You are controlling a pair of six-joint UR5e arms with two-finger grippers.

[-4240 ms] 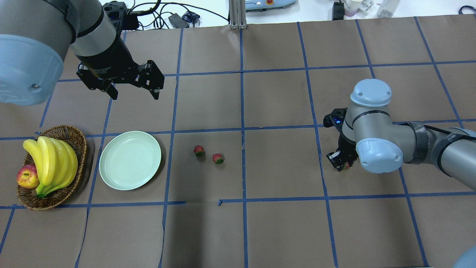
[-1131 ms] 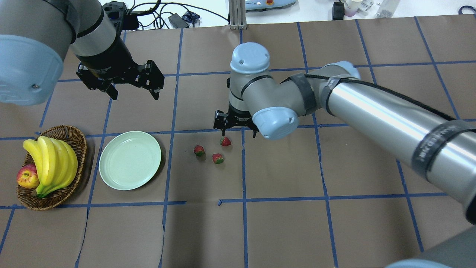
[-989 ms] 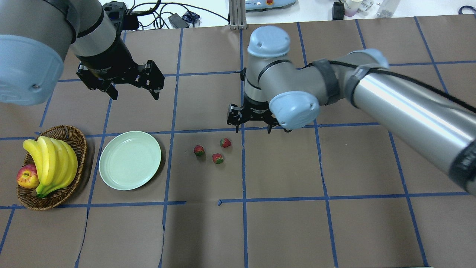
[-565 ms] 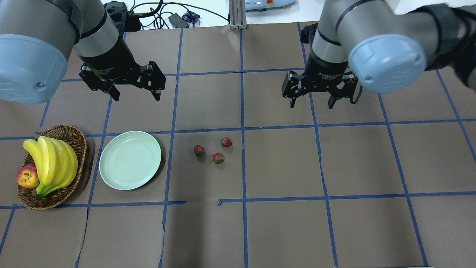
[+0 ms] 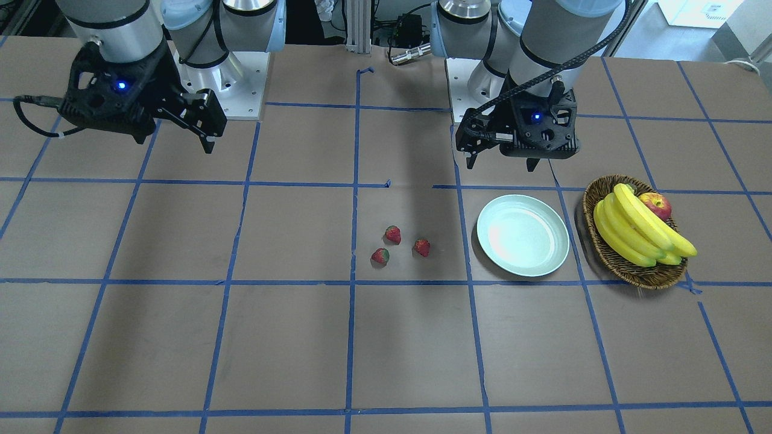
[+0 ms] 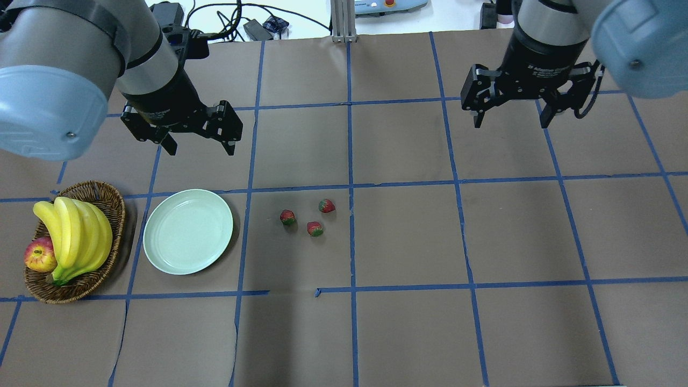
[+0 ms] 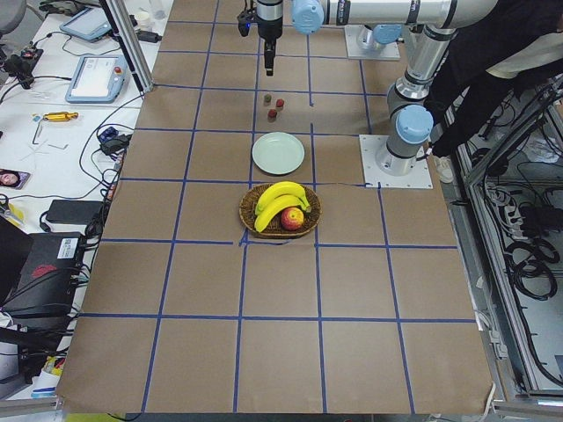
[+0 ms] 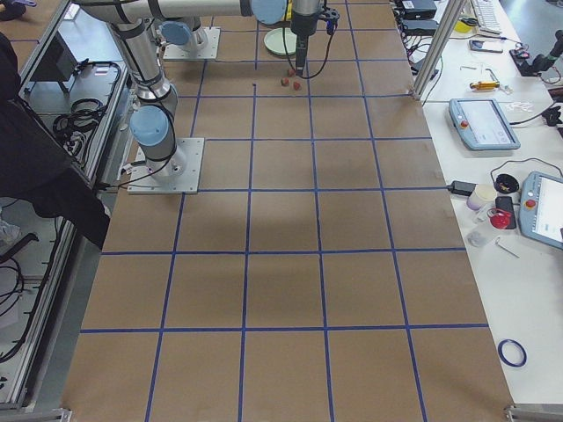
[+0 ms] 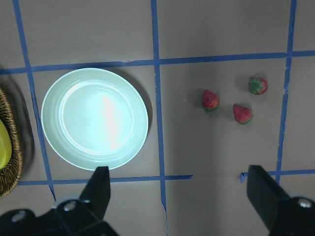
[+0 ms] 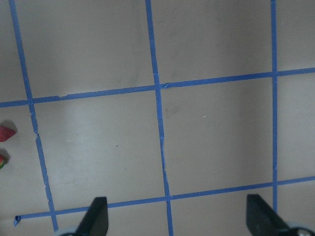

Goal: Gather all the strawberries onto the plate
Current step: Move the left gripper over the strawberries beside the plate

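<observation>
Three strawberries [image 6: 287,217] [image 6: 315,229] [image 6: 326,205] lie close together on the brown table, right of the empty mint plate [image 6: 188,231]. They also show in the front view [image 5: 393,234] and the left wrist view [image 9: 210,100], beside the plate [image 9: 94,118]. My left gripper [image 6: 201,148] hangs open and empty above the table behind the plate. My right gripper [image 6: 510,122] hangs open and empty high over the far right, well away from the berries. Two berries show at the left edge of the right wrist view [image 10: 5,132].
A wicker basket [image 6: 80,287] with bananas [image 6: 75,236] and an apple [image 6: 39,255] stands left of the plate. Blue tape lines grid the table. Cables and devices lie beyond the far edge.
My right gripper brought a third strawberry from the right, let it go beside the other two, then rose and drew back to the far right. My left gripper shifted slightly.
</observation>
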